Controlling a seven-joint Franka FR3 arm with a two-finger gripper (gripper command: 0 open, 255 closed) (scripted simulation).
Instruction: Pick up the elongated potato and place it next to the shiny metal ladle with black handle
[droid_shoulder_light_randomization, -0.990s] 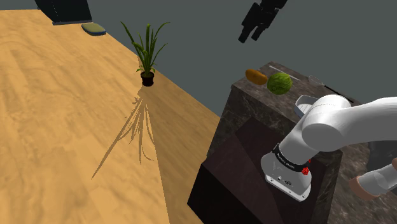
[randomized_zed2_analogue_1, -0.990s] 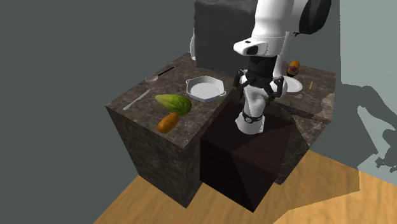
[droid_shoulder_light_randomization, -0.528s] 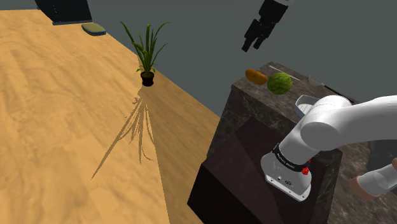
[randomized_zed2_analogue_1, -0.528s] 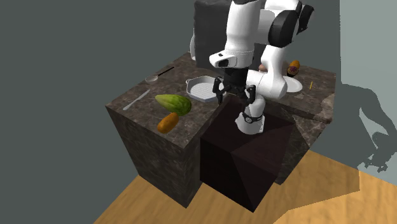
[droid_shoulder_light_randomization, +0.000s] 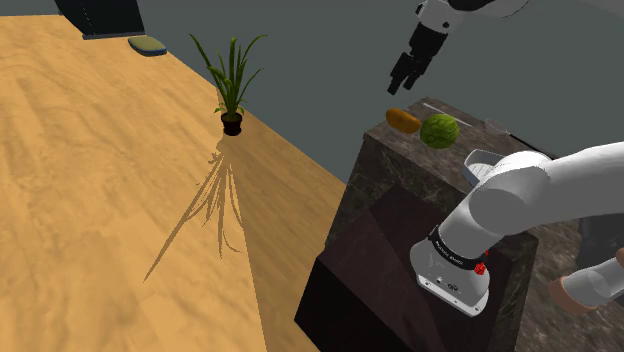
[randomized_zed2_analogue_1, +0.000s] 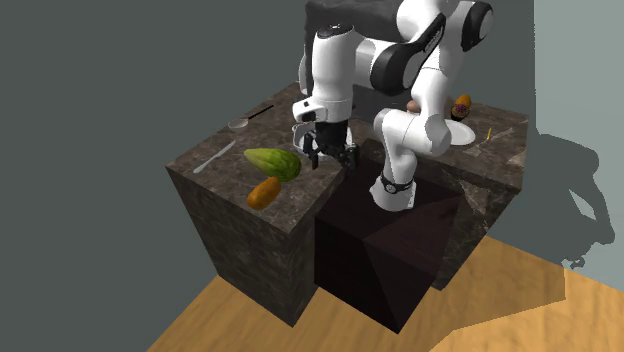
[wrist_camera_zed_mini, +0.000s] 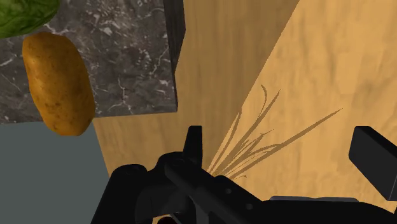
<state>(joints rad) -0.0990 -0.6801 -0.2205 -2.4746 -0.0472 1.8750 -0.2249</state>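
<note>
The elongated brown potato lies near the corner of the dark stone counter, beside a green melon-like fruit. My black gripper hangs in the air off the counter's corner, above the wooden floor, a little short of the potato. Its fingers stand apart with nothing between them. In the wrist view the potato lies off beyond one finger. The shiny ladle with its black handle rests at the counter's far edge.
A white ribbed dish sits behind the gripper, and a slim silver utensil lies near the second exterior view's left counter edge. A white plate stands at the far right. The dark stand adjoins the counter. A potted plant stands on the wooden floor.
The arm has swung toward the second exterior view's left and lowered, bringing the gripper to the air off the counter's corner, near the potato. The fingers have stayed apart.
</note>
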